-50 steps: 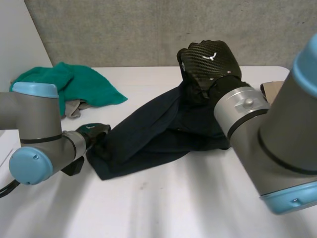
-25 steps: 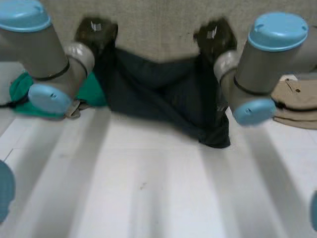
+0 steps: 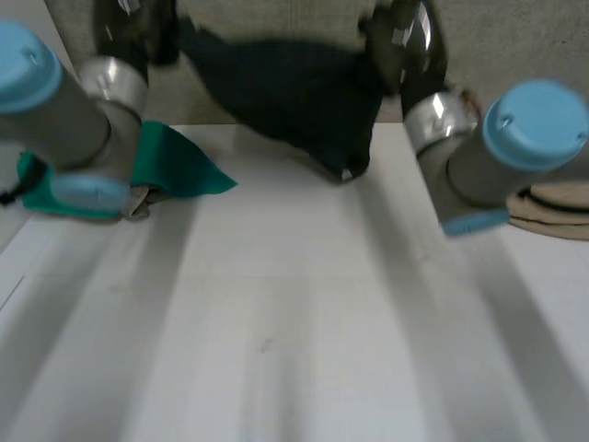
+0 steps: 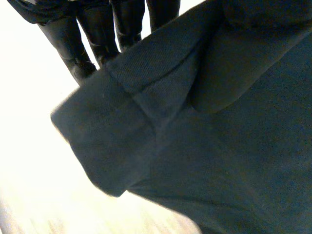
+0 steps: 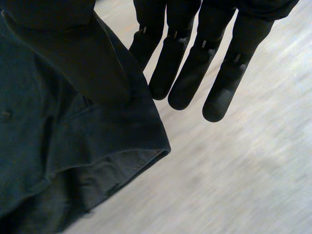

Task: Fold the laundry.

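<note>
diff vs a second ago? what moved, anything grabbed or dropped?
The left hand and right hand rose, each gripping an upper end of the dark garment. It went from being held up only at its right end to hanging between them. The green cloth and beige folded pile stayed put.

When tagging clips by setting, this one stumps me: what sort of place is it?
Probably a robot lab bench, not a home: a white table, a plain grey wall behind it, and practice laundry: dark garment, green cloth, beige pile.
</note>
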Available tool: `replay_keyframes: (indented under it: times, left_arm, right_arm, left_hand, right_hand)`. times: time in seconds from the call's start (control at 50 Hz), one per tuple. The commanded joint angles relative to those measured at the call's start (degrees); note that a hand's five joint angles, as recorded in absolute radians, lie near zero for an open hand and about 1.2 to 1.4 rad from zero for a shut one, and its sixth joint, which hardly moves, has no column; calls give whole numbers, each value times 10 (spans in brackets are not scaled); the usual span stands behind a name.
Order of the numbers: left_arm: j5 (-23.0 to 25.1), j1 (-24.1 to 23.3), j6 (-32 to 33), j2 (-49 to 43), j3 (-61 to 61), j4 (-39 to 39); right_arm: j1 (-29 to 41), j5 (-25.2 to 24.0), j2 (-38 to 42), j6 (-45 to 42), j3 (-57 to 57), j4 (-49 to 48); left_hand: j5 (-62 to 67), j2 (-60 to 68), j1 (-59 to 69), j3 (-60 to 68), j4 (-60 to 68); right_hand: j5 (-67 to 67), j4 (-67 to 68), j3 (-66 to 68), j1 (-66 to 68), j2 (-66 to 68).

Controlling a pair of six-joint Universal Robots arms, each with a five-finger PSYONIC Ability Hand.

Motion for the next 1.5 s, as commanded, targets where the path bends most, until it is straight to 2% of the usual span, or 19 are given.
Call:
replay_keyframes:
  times: [0.02, 0.14, 0.24, 0.32, 0.38, 0.46, 0.6, 0.76, 0.92, 1.0, 1.04, 1.06, 1.18, 1.26, 1.28, 1.34, 1.36, 1.44, 1.5]
  left_arm:
    - [25, -12, 28, 7, -199, -16]
    - [23, -12, 107, 35, -284, -57]
    - [20, -20, 157, 76, -317, -93]
    - [19, -14, 160, 81, -313, -110]
    - [22, -9, 151, 88, -298, -133]
    - [19, -12, 130, 102, -256, -171]
    - [19, -32, 88, 105, -172, -253]
    - [9, -55, 63, 104, -87, -344]
    - [1, -68, 35, 108, -19, -395]
    - [-4, -67, 25, 108, -11, -409]
    - [-7, -62, 20, 109, -12, -416]
    - [-9, -60, 20, 110, -15, -419]
    - [-5, -31, 16, 128, -48, -438]
    - [11, -9, 18, 147, -87, -469]
    - [22, 0, 23, 154, -104, -487]
    - [46, 8, 43, 165, -131, -523]
    - [65, 11, 66, 170, -152, -552]
    - [108, 7, 151, 173, -212, -632]
    - [127, 0, 202, 170, -248, -669]
  right_arm:
    - [5, -19, 15, -34, 142, 73]
    - [12, -18, -6, -81, 198, 151]
    - [11, 1, -50, -46, 212, 260]
    - [8, 26, -65, 43, 214, 326]
    - [5, 36, -70, 137, 222, 354]
    - [5, 37, -71, 238, 243, 360]
    - [24, 45, -73, 316, 278, 335]
    - [71, 133, -46, 339, 266, 238]
    - [106, 238, 37, 348, 173, 214]
    - [110, 264, 66, 362, 130, 215]
    - [107, 277, 69, 359, 114, 222]
    - [106, 281, 68, 357, 112, 226]
    - [53, 260, 3, 296, 126, 266]
    - [-8, 152, -97, 132, 140, 308]
    - [-27, 101, -128, 48, 144, 344]
    - [-45, 33, -161, -80, 150, 447]
    - [-58, 12, -175, -151, 151, 527]
    - [-67, -6, -178, -261, 171, 709]
    - [-64, -8, -176, -286, 184, 752]
  left_hand:
    - [137, 115, 122, 120, 116]
    - [137, 115, 122, 120, 116]
    - [137, 115, 122, 120, 116]
    - [137, 115, 122, 120, 116]
    - [137, 115, 122, 120, 116]
    - [137, 115, 122, 120, 116]
    - [137, 115, 122, 120, 116]
    - [137, 115, 122, 120, 116]
    - [137, 115, 122, 120, 116]
    - [137, 115, 122, 120, 116]
    - [137, 115, 122, 120, 116]
    - [137, 115, 122, 120, 116]
    - [137, 115, 122, 120, 116]
    - [137, 115, 122, 120, 116]
    - [137, 115, 122, 120, 116]
    - [137, 115, 122, 120, 116]
    - [137, 115, 122, 120, 116]
    - [137, 115, 122, 120, 116]
    - [137, 115, 122, 120, 116]
  right_hand:
    - [127, 117, 119, 166, 130]
    - [127, 117, 119, 166, 130]
    - [107, 97, 99, 146, 110]
    - [-213, -222, -220, -173, -209]
    - [-305, -315, -313, -265, -301]
    - [-356, -366, -364, -317, -353]
    - [-422, -431, -429, -382, -418]
    - [-452, -462, -460, -412, -448]
    - [-377, -386, -384, -337, -373]
    - [-93, -103, -100, -53, -89]
    - [126, 116, 118, 165, 129]
    - [127, 117, 119, 166, 130]
    - [127, 117, 119, 166, 130]
    - [127, 117, 119, 166, 130]
    - [127, 117, 119, 166, 130]
    - [127, 117, 119, 166, 130]
    - [127, 117, 119, 166, 130]
    - [127, 117, 119, 166, 130]
    - [127, 117, 119, 166, 130]
